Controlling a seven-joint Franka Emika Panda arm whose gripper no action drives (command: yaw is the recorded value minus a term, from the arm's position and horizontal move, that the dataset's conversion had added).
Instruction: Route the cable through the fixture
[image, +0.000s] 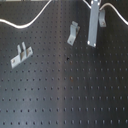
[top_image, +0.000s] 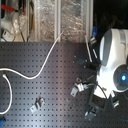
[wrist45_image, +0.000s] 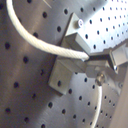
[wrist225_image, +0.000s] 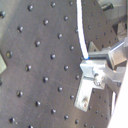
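The cable (wrist45_image: 42, 41) is a thin white cord. In the first wrist view it comes down from the top beside a grey metal clip (wrist45_image: 67, 75) bolted to the black pegboard and runs into my gripper (wrist45_image: 102, 62), which is shut on it. It comes out beyond the fingers (wrist45_image: 98, 102). In the second wrist view the cable (wrist225_image: 80, 30) passes through the gripper (wrist225_image: 99, 67), just above the clip (wrist225_image: 84, 95). In the first exterior view the cable (image: 30, 23) runs along the board's top edge. The grey gripper bar (image: 92, 27) stands beside the right clip (image: 103, 19).
Two more clips stand on the board in the first exterior view, one in the middle (image: 73, 33) and one at the left (image: 20, 55). In the second exterior view the white arm (top_image: 114, 57) covers the right side and slack cable (top_image: 42, 67) loops left.
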